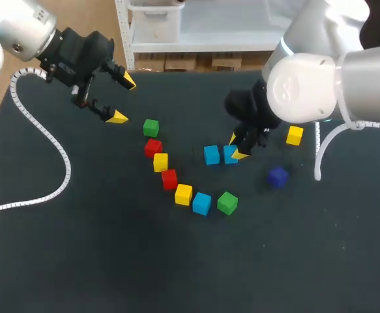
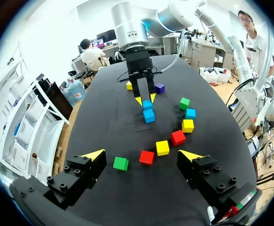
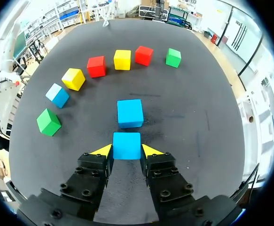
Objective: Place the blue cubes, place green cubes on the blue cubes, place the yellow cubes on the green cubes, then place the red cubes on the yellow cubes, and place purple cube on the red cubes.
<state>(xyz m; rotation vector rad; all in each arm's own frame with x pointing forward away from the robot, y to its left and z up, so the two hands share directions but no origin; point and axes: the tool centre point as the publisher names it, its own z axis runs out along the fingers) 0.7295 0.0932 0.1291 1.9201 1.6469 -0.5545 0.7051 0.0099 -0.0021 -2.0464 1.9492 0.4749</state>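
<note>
My right gripper (image 1: pixel 236 147) (image 3: pixel 126 149) is shut on a blue cube (image 1: pixel 230 154) (image 3: pixel 126 145), held low at the table just beside a second blue cube (image 1: pixel 211 154) (image 3: pixel 129 113). A third blue cube (image 1: pixel 201 203) lies in a curved row with green cubes (image 1: pixel 151 127) (image 1: pixel 227 203), red cubes (image 1: pixel 153 147) (image 1: pixel 169 178) and yellow cubes (image 1: pixel 160 162) (image 1: pixel 183 194). Another yellow cube (image 1: pixel 294 135) and the purple cube (image 1: pixel 277 177) lie to the right. My left gripper (image 1: pixel 123 99) (image 2: pixel 143 155) hangs open and empty above the back left, short of the row.
A white ribbed cable (image 1: pixel 43 134) from my left arm loops over the black table (image 1: pixel 111 261) at the left. The right arm's white cable (image 1: pixel 326 147) arcs down beside the lone yellow cube.
</note>
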